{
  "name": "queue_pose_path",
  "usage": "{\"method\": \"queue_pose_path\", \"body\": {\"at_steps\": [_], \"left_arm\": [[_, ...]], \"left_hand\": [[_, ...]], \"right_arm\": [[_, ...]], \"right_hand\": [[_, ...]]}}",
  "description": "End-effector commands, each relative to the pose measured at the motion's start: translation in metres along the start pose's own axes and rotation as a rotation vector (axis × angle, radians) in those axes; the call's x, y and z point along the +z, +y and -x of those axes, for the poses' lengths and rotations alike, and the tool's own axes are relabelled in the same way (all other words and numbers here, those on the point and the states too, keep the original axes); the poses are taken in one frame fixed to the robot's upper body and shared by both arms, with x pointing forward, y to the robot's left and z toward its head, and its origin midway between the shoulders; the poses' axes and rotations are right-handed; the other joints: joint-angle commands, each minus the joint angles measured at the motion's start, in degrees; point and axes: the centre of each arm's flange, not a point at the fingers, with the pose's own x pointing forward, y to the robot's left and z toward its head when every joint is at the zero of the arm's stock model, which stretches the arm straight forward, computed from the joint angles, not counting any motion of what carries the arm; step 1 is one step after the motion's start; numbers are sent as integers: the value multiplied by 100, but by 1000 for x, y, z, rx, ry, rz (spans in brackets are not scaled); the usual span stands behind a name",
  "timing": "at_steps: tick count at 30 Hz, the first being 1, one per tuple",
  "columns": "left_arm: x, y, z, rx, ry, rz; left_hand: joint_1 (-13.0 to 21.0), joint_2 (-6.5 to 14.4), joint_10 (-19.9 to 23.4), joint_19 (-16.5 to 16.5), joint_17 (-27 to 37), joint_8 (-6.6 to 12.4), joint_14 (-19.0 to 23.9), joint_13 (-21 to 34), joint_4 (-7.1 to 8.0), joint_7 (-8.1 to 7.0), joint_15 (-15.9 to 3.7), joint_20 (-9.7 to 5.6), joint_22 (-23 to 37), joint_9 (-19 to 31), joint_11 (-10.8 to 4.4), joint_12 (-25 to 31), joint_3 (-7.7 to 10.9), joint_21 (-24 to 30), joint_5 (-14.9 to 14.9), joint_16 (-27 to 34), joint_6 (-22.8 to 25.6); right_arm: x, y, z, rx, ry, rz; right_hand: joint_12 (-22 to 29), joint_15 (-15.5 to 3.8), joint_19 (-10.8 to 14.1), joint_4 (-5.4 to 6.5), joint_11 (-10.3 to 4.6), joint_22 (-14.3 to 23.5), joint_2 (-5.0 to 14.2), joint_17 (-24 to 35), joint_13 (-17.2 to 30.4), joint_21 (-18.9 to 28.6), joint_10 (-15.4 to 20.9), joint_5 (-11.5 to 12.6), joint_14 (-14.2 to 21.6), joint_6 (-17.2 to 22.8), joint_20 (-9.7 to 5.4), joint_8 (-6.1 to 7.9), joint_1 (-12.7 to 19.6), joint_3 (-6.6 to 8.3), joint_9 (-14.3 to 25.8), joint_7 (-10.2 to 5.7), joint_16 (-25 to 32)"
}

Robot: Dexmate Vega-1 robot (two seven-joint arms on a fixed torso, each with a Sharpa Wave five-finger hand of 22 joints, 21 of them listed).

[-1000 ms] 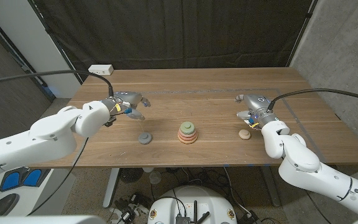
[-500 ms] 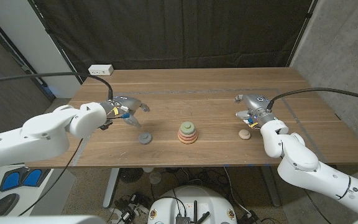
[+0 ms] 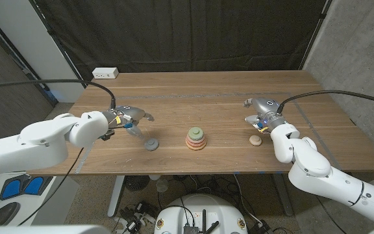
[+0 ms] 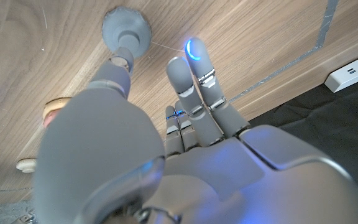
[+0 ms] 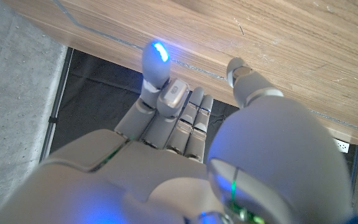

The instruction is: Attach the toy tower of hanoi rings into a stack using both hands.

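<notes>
Fingers of my left hand [image 3: 130, 118] spread empty above the small grey ring [image 3: 151, 144]; right hand [image 3: 262, 112] grasp unclear, wooden table [image 3: 213, 97], black curtain [image 3: 187, 32] behind.

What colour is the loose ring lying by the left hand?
Grey. The loose ring shows best in the left wrist view, just beyond the left hand.

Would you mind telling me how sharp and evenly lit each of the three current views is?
Head view: even light, sharp, soft shadows under the ring stack and grey ring. Left wrist view: the left hand is blurred up close, the grey ring sharper, a fingertip glowing blue. Right wrist view: the right hand is soft, with blue glare.
</notes>
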Motion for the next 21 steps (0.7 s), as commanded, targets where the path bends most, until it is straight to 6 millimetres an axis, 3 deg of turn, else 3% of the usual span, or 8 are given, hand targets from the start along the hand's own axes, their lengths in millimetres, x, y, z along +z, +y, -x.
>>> {"method": "queue_pose_path", "body": {"at_steps": [1,12,21], "left_arm": [[2,-11,-5,-31,-24,-20],[9,-23,-15,-52,-35,-68],[13,-32,-17,-75,-46,-92]], "left_hand": [[-12,14,-40,-34,7,39,-27,-18,-12,22,-187,-613,17,-14,-3,51,-18,2,-10,57,-31],[2,32,-34,-48,-71,68,-70,-47,-15,23,-187,-614,17,-32,-13,76,-69,-8,-22,56,-27],[-3,59,34,-40,-83,104,-44,-70,-5,16,-188,-605,10,-44,-27,106,-104,-25,-28,112,31]], "right_arm": [[3,-1,-1,6,0,3],[4,0,-1,12,7,3],[3,0,-1,7,17,2]], "right_hand": [[-13,-284,-32,-2,23,15,45,6,-4,54,78,30,50,54,-142,21,-6,69,-1,6,-13],[-9,-284,-41,0,-13,-6,66,6,10,62,79,44,55,46,-142,8,-9,76,-15,13,-13],[-1,-284,-41,-4,39,-15,71,6,20,75,99,53,58,48,-141,2,-11,81,-24,19,-13]]}}
